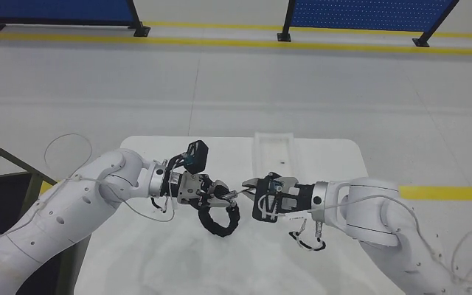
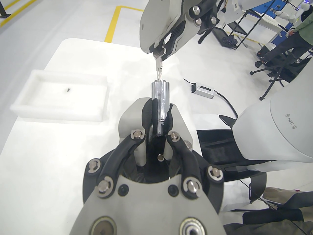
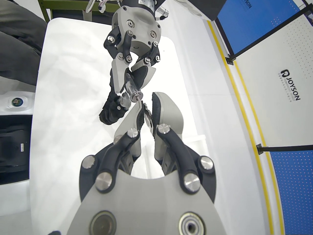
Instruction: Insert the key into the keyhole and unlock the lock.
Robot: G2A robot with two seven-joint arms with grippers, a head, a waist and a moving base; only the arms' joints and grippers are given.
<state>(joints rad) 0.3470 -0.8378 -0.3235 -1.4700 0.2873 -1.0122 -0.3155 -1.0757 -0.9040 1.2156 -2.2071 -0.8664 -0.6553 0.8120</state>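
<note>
In the right pincer [image 2: 160, 50] the key [image 2: 159, 68] is pinched, blade lined up with the long axis of the lock [image 2: 160, 96], which is clamped in the left pincer [image 2: 159, 113] opposite. The tip is seen at the keyhole [image 3: 138, 97], above the tabletop [image 2: 61, 160].

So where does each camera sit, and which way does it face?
Top view: overhead, looking down at the table; left arm, right arm show.
Left wrist view: looks along the left gripper, shut on the lock.
Right wrist view: looks along the right gripper, holding the key.
Both wrist views share key meeting lock.
</note>
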